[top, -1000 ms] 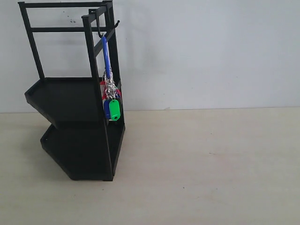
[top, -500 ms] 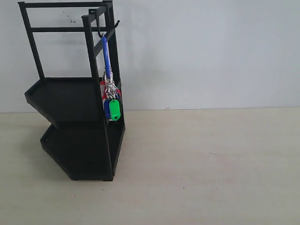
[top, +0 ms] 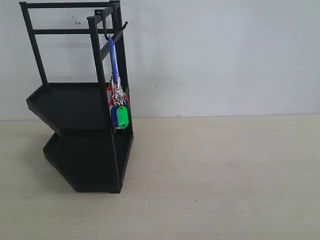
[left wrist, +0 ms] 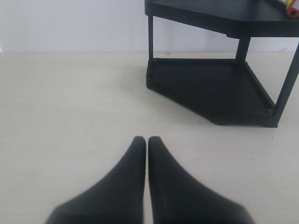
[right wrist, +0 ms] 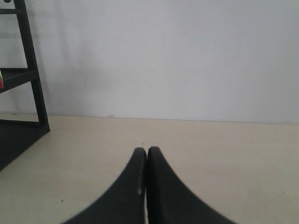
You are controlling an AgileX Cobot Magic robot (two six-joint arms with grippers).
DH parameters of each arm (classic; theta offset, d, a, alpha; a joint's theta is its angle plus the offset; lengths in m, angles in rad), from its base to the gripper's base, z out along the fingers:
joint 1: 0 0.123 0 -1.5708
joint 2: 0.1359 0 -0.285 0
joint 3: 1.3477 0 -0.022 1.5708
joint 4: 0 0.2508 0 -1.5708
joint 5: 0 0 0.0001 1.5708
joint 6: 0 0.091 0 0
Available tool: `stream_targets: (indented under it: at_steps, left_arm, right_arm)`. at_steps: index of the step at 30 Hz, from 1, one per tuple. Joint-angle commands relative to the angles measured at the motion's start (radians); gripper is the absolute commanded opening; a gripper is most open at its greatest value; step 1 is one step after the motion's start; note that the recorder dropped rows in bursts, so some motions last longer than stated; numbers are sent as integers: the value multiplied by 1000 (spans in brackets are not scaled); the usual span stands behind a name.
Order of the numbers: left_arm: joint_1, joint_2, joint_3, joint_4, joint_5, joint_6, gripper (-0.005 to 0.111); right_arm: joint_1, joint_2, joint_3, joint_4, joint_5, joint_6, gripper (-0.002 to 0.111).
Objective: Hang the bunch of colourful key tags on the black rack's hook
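Note:
The key tag bunch [top: 119, 113] hangs by its blue loop strap [top: 113, 60] from the hook [top: 108, 33] on the black rack [top: 75, 107] at the left of the exterior view. Green, blue and red tags show beside the rack's front post. Neither gripper appears in the exterior view. My left gripper [left wrist: 146, 140] is shut and empty, low over the table, with the rack [left wrist: 219, 88] ahead of it. A red and yellow bit of the bunch [left wrist: 292, 8] peeks at that view's edge. My right gripper [right wrist: 146, 150] is shut and empty, facing the wall.
The pale wooden table [top: 225, 175] stretches to the right of the rack and meets a white wall [top: 225, 55] behind it. In the right wrist view, a rack post [right wrist: 32, 70] stands at the side, with a sliver of a red tag [right wrist: 1, 79] beside it.

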Motion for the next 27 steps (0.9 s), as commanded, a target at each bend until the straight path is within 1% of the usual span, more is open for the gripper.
stream_targets:
  at_steps: [1,9,13,27]
  left_arm:
    - [4,-2,-1,-7,-15,-10,4]
    - [4,-2,-1,-7,-15,-10,4]
    - [4,-2,-1,-7,-15,-10,4]
    - [4,-2,-1,-7,-15,-10,4]
  right_arm:
    - [4,-3,-1,115,3,-125,0]
    - [4,-3,-1,111,10,-98,0]
    - [4,-3,-1,111,44,-80,0]
    - [4,-3,-1,96,208,-115,0]
